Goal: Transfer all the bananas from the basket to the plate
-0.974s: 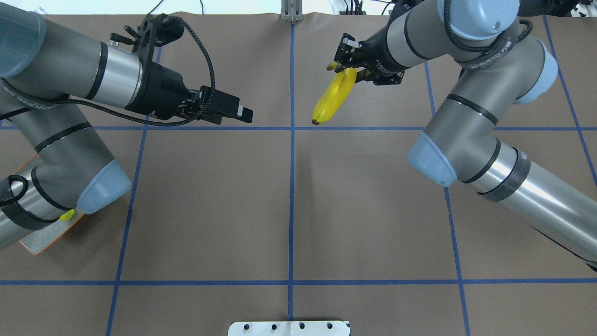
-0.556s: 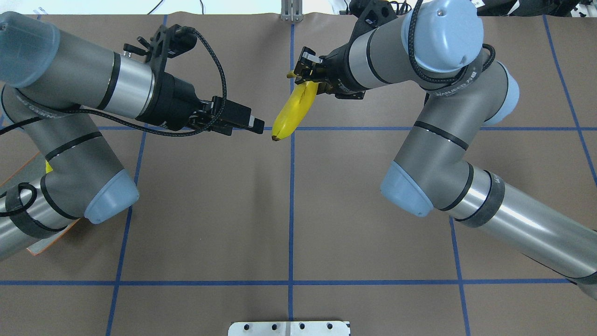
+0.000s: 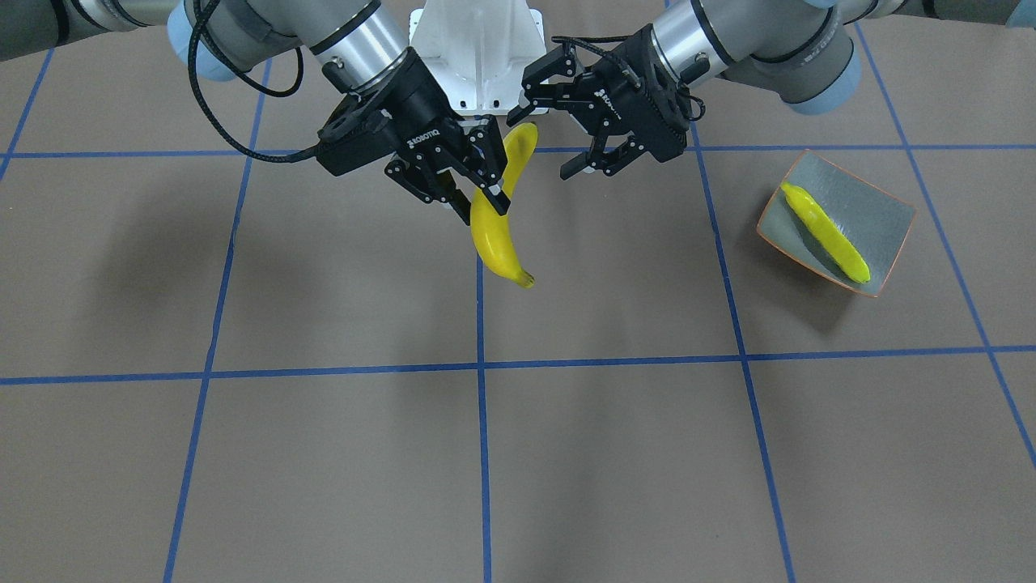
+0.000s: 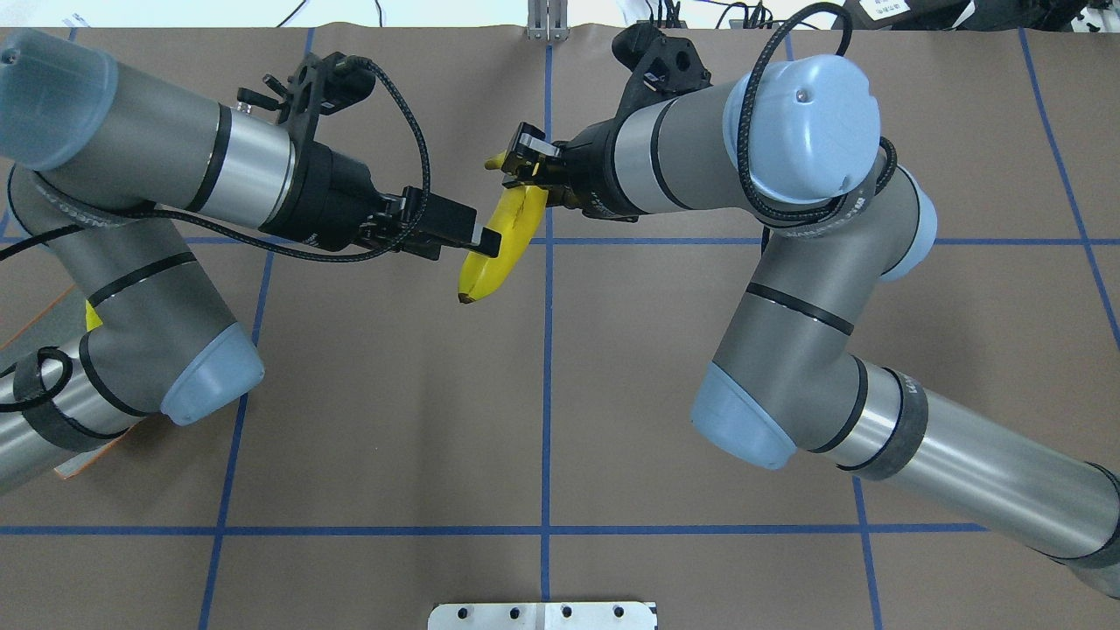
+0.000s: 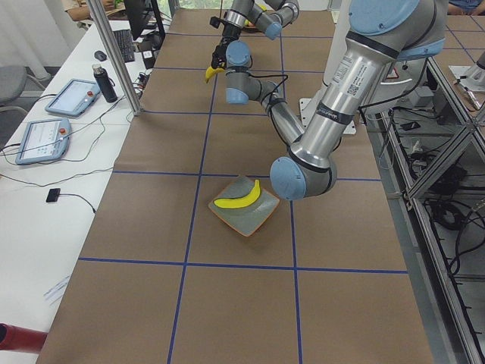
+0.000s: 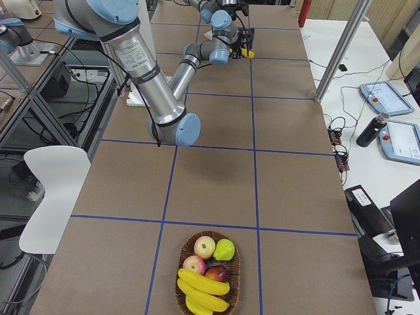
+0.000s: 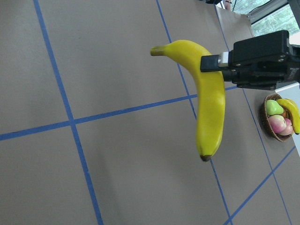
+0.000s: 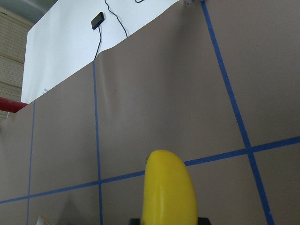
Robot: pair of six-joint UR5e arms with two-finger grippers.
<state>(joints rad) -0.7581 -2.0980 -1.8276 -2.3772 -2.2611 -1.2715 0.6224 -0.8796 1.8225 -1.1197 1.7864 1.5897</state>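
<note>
My right gripper is shut on a yellow banana near its stem and holds it above the table's middle line. The same banana hangs tilted in the front view and shows in the left wrist view. The left gripper stands open right at the banana's free end; I cannot tell if it touches. The plate holds one banana on the robot's left side. The basket at the table's right end holds three bananas among other fruit.
Apples and a green pear share the basket. The left arm's elbow hangs over most of the plate in the overhead view. Blue tape lines cross the brown table. A white mount sits at the near edge.
The right arm has swung left with the banana, from right of the centre line to the left gripper's fingers. The left gripper has edged slightly toward it.
</note>
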